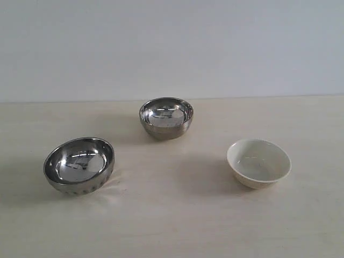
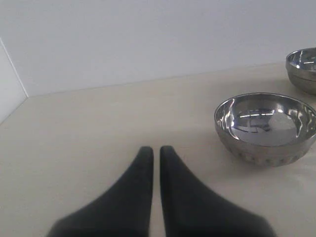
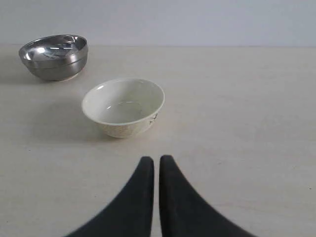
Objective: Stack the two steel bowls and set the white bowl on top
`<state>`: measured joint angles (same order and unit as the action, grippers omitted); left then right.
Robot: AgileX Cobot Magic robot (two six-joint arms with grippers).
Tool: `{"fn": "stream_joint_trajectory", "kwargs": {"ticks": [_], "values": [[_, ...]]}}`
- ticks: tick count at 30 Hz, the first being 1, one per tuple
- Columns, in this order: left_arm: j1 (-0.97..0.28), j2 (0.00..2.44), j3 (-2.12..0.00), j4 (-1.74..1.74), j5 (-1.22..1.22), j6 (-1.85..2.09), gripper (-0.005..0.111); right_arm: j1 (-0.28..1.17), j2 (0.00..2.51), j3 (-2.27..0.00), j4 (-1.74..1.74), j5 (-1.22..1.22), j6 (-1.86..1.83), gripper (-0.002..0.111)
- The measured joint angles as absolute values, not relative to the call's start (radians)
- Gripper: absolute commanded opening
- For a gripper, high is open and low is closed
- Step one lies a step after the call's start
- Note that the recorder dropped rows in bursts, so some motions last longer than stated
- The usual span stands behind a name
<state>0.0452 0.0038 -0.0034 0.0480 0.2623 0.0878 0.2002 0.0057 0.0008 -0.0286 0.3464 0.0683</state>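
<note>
A: We have bright, even light; soft shadows fall leftward on the table [image 1: 172, 226] in the exterior view.
B: We see strip glare in the left steel bowl [image 1: 79, 164] and far steel bowl [image 1: 166, 117]. Close to our wrist lenses, fingers [image 2: 133, 197] blur.

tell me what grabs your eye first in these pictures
The mirror-bright front steel bowl at the left and the back steel bowl near the middle stand out on the pale table. The white bowl sits apart at the right, all three upright and empty. The left claw and right claw are shut on nothing, short of the bowls.
</note>
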Motion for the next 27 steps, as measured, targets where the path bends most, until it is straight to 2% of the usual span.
{"fn": "stream_joint_trajectory", "kwargs": {"ticks": [12,20,27], "values": [[0.045,0.004,-0.003,0.048,0.262,0.088,0.004,0.2,0.006,0.001,-0.012,0.347,0.084,0.0],[0.045,0.004,-0.003,0.048,0.262,0.088,0.004,0.2,0.006,0.001,0.344,0.338,0.513,0.0],[0.045,0.004,-0.003,0.048,0.262,0.088,0.004,0.2,0.006,0.001,0.411,0.327,0.589,0.0]]}}
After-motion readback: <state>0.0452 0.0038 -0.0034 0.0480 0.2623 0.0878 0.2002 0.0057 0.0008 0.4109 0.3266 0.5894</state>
